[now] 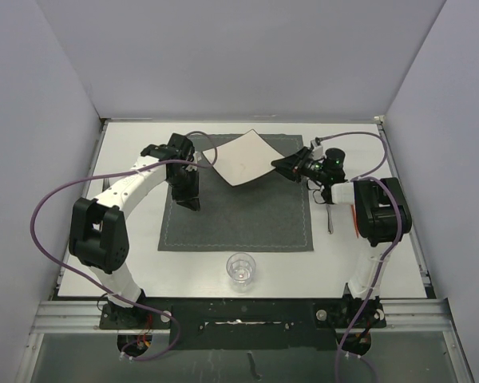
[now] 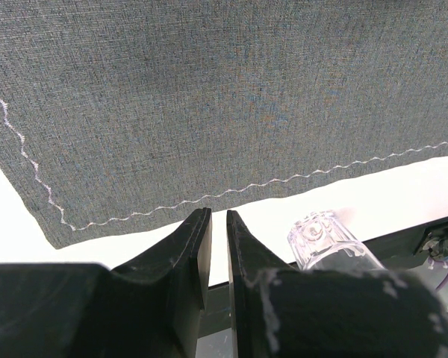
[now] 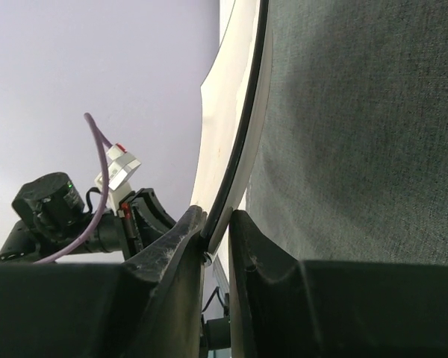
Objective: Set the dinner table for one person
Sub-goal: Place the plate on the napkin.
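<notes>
Right gripper (image 3: pixel 216 224) pinches tilted plate (image 1: pixel 243 159) by rim over placemat (image 1: pixel 239 223) far edge; I fear slip, thin hold. Left gripper (image 2: pixel 218 216) near-closed, empty.

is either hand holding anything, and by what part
The right hand pinches the white plate by its rim, over the placemat. The left hand holds nothing.
</notes>
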